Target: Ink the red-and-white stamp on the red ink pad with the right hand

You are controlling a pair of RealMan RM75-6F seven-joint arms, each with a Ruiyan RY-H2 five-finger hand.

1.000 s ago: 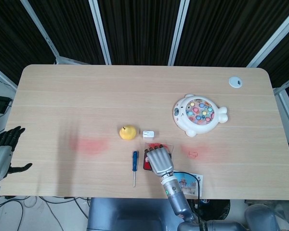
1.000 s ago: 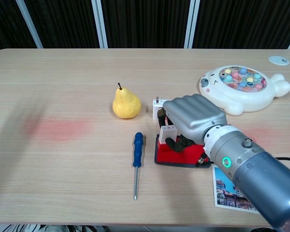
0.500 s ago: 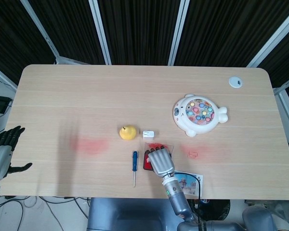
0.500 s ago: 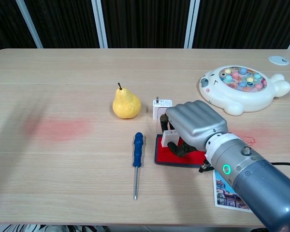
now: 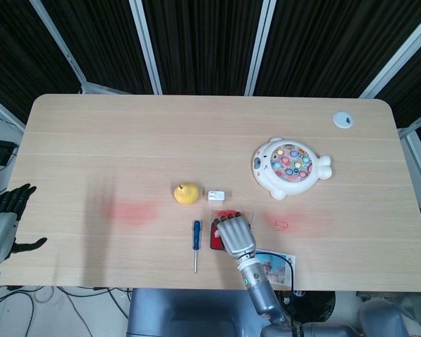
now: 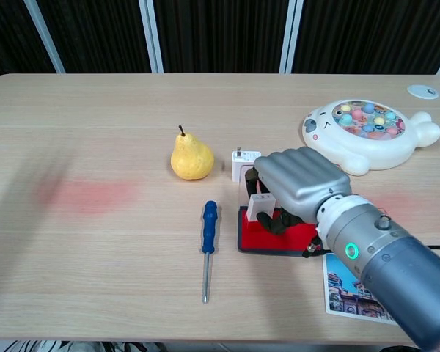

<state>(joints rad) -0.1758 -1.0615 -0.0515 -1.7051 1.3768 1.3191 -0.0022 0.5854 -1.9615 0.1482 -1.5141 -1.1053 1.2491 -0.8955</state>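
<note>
Head view, right hand: right hand (image 5: 235, 235) lies knuckles-up over the red ink pad (image 5: 215, 240), fingers curled down and hiding what they hold.
Head view, right arm: forearm runs from the table's near edge up to the pad.
Head view, left hand: left hand (image 5: 3, 223) hangs off the table's left end, fingers apart, holding nothing.
Head view, neighbours: blue screwdriver (image 5: 195, 242) just left of the pad; pear (image 5: 186, 193) and white charger (image 5: 217, 196) beyond it.
Chest view, right hand: right hand (image 6: 297, 183) clamps the red-and-white stamp (image 6: 261, 207), fingers and thumb at its sides.
Chest view, stamp: stamp stands upright over the red ink pad (image 6: 268, 236), at the fingertips; whether its base touches the pad cannot be told.
</note>
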